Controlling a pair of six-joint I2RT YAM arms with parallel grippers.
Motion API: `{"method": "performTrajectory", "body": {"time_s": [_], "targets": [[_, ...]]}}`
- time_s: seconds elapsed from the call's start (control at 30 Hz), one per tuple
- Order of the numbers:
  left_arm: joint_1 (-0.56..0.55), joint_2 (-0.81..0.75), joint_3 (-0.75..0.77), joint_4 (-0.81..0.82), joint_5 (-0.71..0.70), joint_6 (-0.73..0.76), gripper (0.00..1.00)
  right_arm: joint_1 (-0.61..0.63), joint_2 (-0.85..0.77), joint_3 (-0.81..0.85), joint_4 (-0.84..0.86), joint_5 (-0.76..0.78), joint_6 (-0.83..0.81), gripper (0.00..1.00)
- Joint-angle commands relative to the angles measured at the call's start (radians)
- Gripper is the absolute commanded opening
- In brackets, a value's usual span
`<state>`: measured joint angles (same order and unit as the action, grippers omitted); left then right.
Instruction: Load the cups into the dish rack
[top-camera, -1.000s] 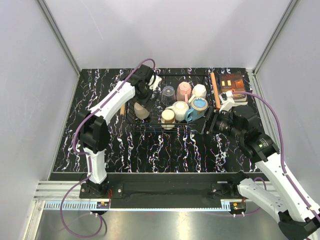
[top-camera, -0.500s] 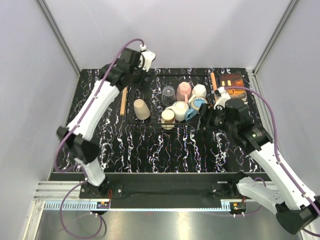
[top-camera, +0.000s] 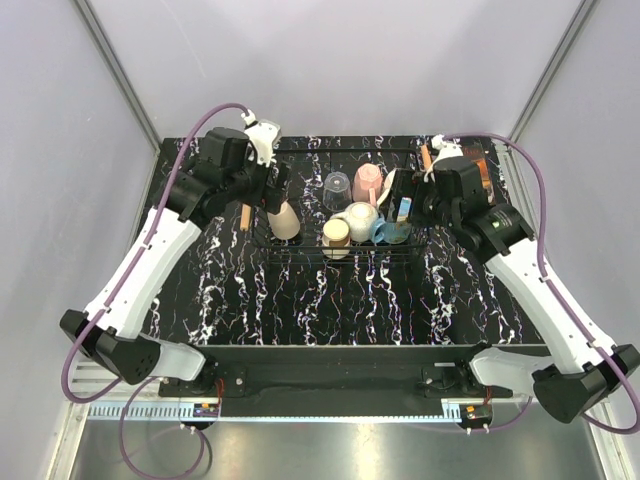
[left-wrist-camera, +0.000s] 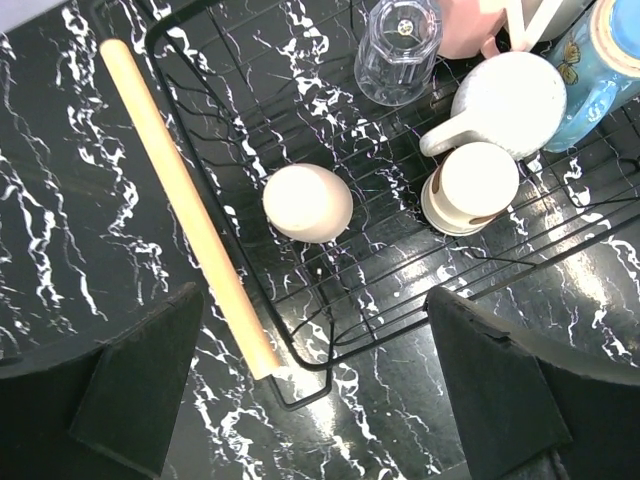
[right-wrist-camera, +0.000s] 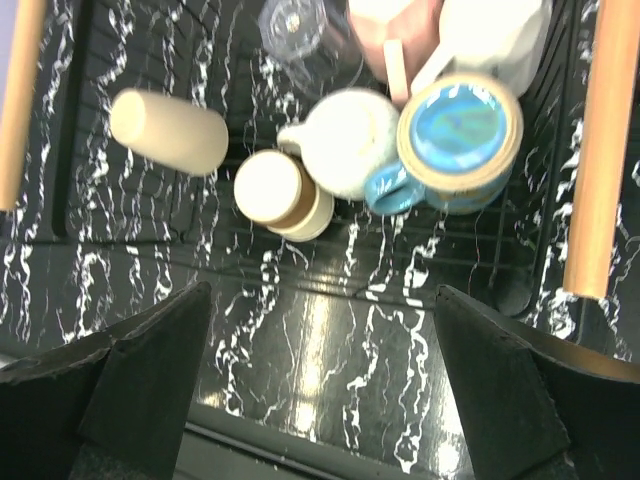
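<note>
left gripper (left-wrist-camera: 312, 300) lifted above dish rack (left-wrist-camera: 185, 215); right jaws opened wider

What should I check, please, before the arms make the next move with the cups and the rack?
1. Left gripper open, holding nothing: ok.
2. Right gripper open, holding nothing: ok.
3. All seven cups inside the dish rack: ok.
4. No cup on the table outside the rack: ok.
5. Cream cup standing steady: cannot tell.
</note>
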<state>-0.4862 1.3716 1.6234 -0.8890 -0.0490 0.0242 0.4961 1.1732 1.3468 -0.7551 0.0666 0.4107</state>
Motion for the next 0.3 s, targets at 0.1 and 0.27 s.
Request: {"method": "performTrajectory", "body": {"time_s": [0.1,0.27], "targets": [[0.003,-0.054,-0.030,0.081,-0.012,-0.058,0.99,-0.001,0.036,0.097,-0.007,0.078,-0.026,1.00],[0.003,-0.074,-0.042,0.085,0.012,-0.050,0.99,-0.001,0.068,0.126,-0.020,0.072,-0.030,1.00]]}}
